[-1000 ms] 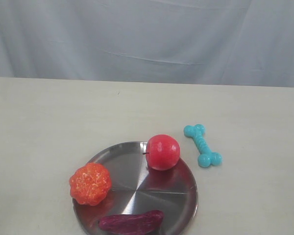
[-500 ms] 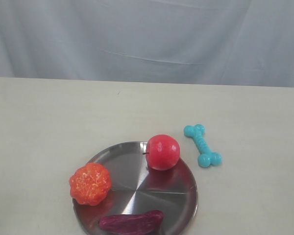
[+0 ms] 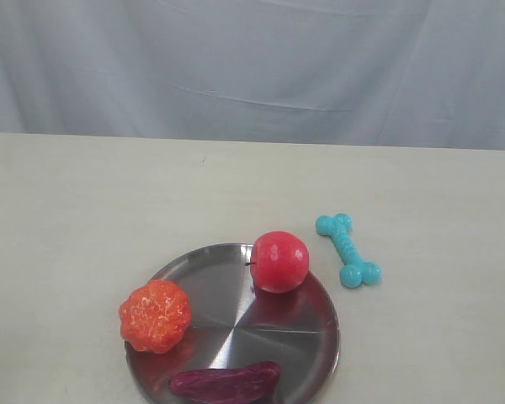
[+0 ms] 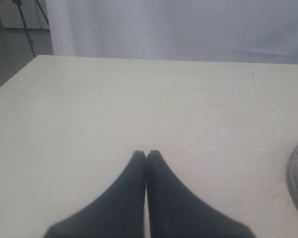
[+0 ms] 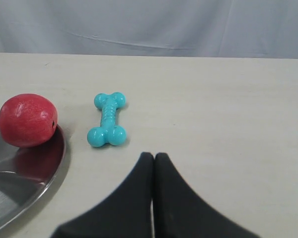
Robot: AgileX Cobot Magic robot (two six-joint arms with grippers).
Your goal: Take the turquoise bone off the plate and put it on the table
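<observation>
Beside the plate, turquoise bone, apple near

The turquoise bone lies on the worktop just beside the plate, clear of its rim. A red apple sits on the plate. The jaws are pressed together.

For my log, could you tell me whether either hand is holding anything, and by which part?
Nothing is held: left hand and right hand are shut empty; the small turquoise rubber bone lies free on the cream table.

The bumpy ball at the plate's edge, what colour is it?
The bumpy ball is orange-red, seen best in the exterior view.
</observation>
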